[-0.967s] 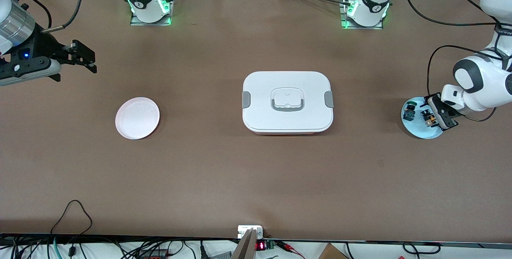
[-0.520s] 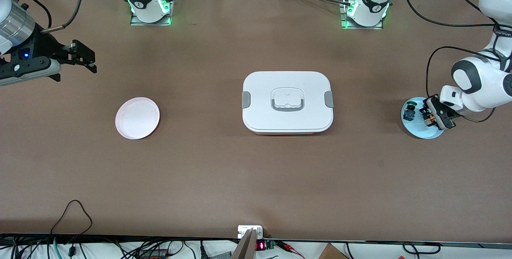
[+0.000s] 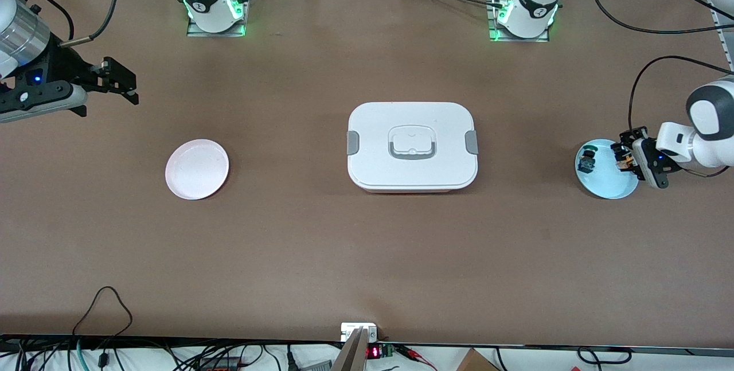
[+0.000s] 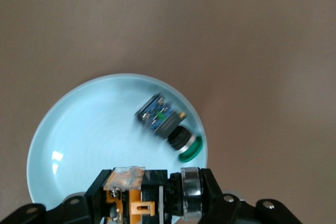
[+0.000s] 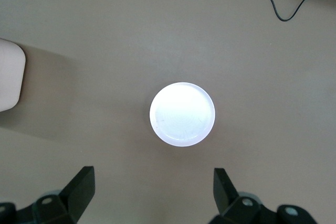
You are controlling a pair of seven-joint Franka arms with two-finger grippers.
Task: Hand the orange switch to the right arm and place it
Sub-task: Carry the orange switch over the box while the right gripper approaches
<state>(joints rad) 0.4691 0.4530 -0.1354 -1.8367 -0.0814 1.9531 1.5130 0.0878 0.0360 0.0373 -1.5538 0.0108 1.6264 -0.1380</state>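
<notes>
Now | your left gripper (image 3: 626, 156) clamps the orange switch (image 4: 137, 199) over the blue plate (image 3: 602, 183) | right gripper (image 3: 123, 85) spread empty, waiting well apart over table's right-arm end | carry toward it, past white box (image 3: 412, 146)

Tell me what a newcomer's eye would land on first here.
Probably the big white lidded box at mid-table. Next, the left gripper over the blue plate, shut on the orange switch, with a green-topped part lying on that plate. The right gripper waits open near the pink plate.
</notes>
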